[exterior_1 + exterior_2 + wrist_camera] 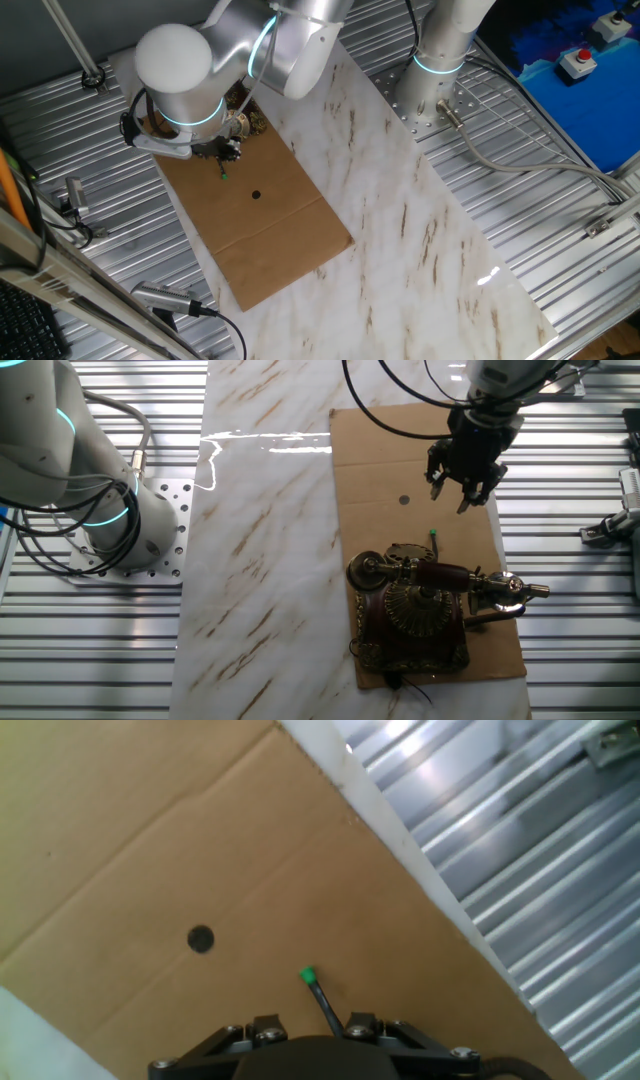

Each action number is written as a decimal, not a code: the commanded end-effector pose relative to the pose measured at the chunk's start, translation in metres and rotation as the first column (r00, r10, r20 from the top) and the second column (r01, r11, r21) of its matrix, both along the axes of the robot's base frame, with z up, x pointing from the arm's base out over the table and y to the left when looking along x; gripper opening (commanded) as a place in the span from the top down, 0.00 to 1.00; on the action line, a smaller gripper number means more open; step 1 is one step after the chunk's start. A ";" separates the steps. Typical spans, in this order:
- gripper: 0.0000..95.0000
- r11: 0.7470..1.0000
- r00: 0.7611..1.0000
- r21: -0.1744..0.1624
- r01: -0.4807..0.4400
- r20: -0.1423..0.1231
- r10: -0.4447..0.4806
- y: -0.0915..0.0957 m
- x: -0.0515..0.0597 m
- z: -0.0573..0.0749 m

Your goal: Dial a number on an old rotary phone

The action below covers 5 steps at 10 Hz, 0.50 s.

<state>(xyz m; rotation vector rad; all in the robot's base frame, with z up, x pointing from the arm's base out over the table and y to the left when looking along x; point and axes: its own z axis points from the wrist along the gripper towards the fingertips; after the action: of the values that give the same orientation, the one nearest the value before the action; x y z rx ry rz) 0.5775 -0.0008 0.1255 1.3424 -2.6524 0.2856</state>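
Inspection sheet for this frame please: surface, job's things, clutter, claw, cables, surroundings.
Surface: marble-look tabletop with a cardboard sheet on it.
Job's things: old rotary phone on the cardboard, handset across its cradle.
Clutter: small dark spot on the cardboard.
Claw: claw above the cardboard, clear of the phone, green-tipped stick below the open fingers.
Cables: cables by the arm base.
Surroundings: ribbed metal deck, red button.

One fixed view looks down from high on one side of the tabletop (420, 230), arm base at the far end; the other fixed view looks steeply down from the opposite side. The hand view stares close at the cardboard sheet (200, 850), which all three share.
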 end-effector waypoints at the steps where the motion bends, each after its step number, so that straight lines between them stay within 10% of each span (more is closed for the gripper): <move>1: 0.60 1.000 1.000 -0.014 -0.009 -0.006 0.009 -0.004 -0.001 0.000; 5: 0.60 0.999 0.999 -0.035 -0.033 -0.017 0.033 -0.022 -0.004 0.001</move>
<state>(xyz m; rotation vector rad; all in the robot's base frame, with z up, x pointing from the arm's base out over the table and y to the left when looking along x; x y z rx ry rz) 0.5731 -0.0253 0.1264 1.3713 -2.6010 0.3222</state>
